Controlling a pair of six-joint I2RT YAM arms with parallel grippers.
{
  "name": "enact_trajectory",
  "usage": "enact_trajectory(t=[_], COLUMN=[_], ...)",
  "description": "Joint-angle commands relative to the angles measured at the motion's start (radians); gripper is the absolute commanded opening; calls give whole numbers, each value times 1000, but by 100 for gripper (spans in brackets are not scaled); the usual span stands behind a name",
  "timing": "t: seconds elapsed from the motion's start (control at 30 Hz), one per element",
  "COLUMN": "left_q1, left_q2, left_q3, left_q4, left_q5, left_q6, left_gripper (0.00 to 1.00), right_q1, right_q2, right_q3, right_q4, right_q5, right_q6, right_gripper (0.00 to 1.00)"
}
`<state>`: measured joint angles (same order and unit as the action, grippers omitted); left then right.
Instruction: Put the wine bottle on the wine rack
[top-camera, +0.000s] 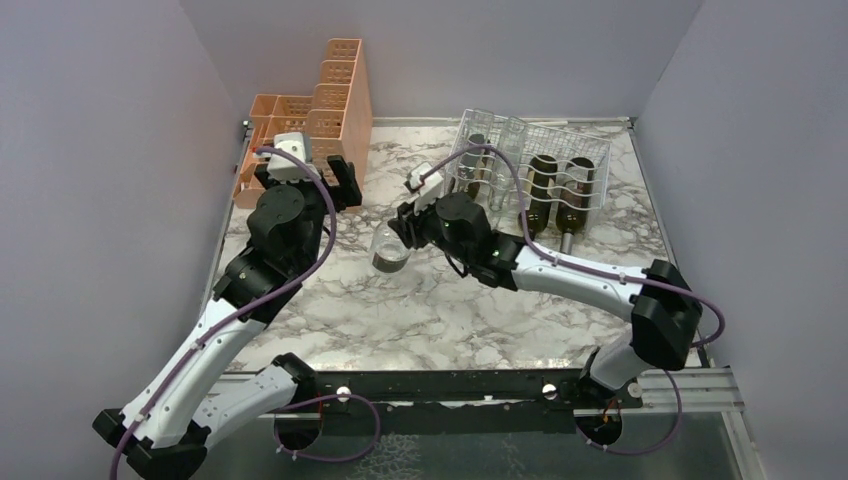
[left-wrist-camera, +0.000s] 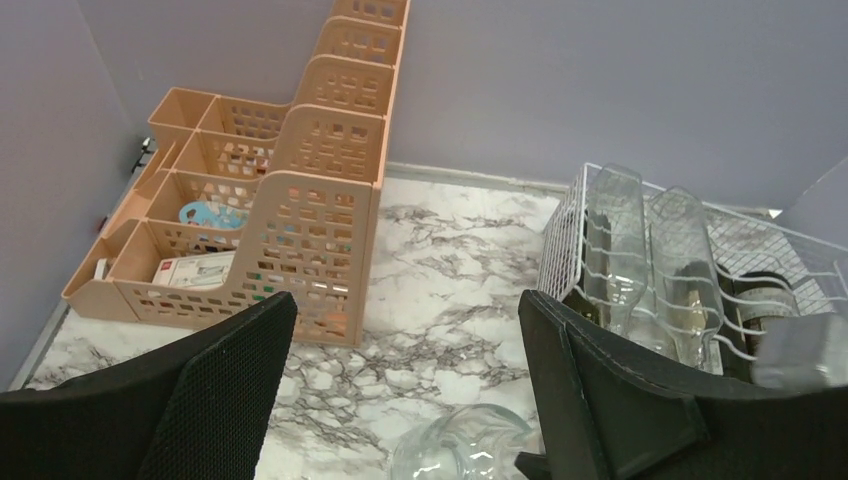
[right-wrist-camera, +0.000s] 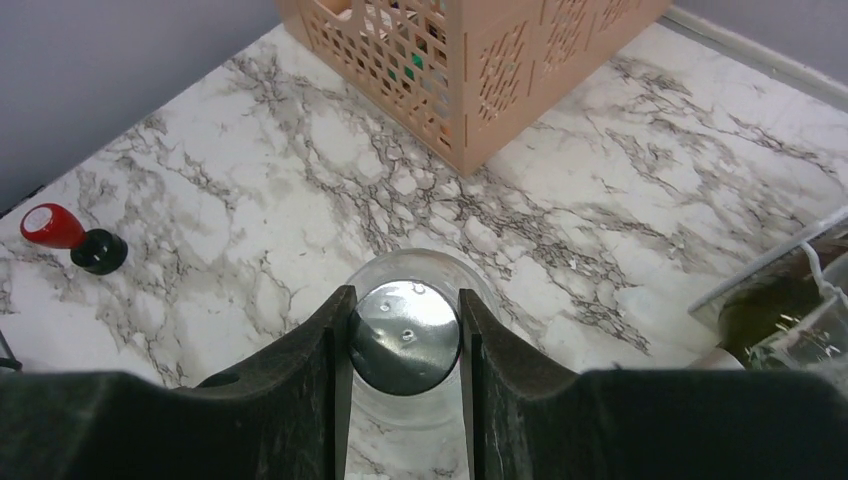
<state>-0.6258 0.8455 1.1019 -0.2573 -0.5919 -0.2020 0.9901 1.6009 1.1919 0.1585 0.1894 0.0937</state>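
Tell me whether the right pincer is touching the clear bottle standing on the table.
Touching. The right wrist view shows both fingers of the right pincer pressed against the cap of the clear bottle, no gap either side.

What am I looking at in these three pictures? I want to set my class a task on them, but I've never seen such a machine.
Two robot arms are bolted to a marble table. One picture looks down from above; the other two come from cameras on each wrist.

On the table stand a wire wine rack with bottles in it and a peach organizer.

The right gripper has its fingers against the cap of a clear bottle standing upright. The left gripper is open and holds nothing.
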Motion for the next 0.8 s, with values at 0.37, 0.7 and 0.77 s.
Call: enact_trajectory(t=[0.37, 0.7, 0.77], left_q1=[0, 7, 17], left_q2=[199, 327, 353], left_q3=[-240, -312, -313], left_q4=[-1, 72, 58], left_q5=[381, 420, 404], left_q6=[-215, -250, -241], left_gripper=[90, 93, 93], right_q1=[5, 4, 3], right_q2=[-345, -420, -410], right_q3=[-408, -524, -528], right_q4=[-190, -264, -277], right_q5=[-70, -174, -188], right_q6=[186, 223, 208], right_gripper=[1, 1, 1])
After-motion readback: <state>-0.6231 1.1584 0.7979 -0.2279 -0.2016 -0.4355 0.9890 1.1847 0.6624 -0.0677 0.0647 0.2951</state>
